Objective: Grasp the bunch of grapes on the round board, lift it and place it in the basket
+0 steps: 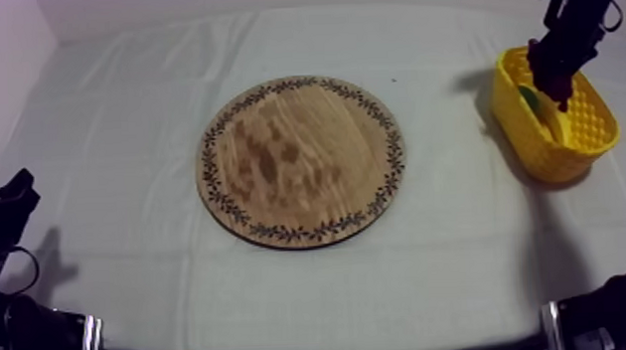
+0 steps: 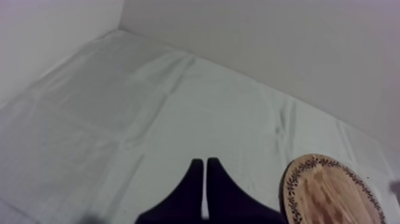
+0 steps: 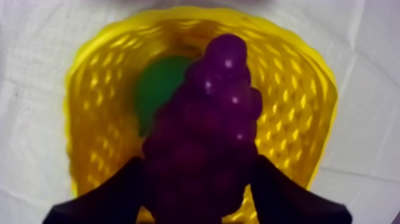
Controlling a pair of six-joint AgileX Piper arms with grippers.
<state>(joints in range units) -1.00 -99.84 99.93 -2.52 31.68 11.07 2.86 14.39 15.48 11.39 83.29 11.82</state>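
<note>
A purple bunch of grapes (image 3: 208, 119) hangs right above the yellow basket (image 3: 89, 71), with my right gripper (image 3: 199, 162) opening around it, a black finger on either side. From above, the right gripper (image 1: 559, 51) comes in at the upper right and opens around the grapes (image 1: 552, 74) over the basket (image 1: 537, 151). The round wooden board (image 1: 302, 159) lies bare in the middle of the table. Low at the left side rests my left gripper (image 1: 14, 192); seen from the wrist, the left gripper (image 2: 205, 162) has its fingers together as a narrow wedge, beside the board (image 2: 330, 193).
A green fruit (image 3: 156, 95) lies inside the basket under the grapes, and it shows as a green fruit (image 1: 529, 101) in the top view too. The basket stands near the table's right edge. White cloth (image 1: 116, 124) spreads around the board.
</note>
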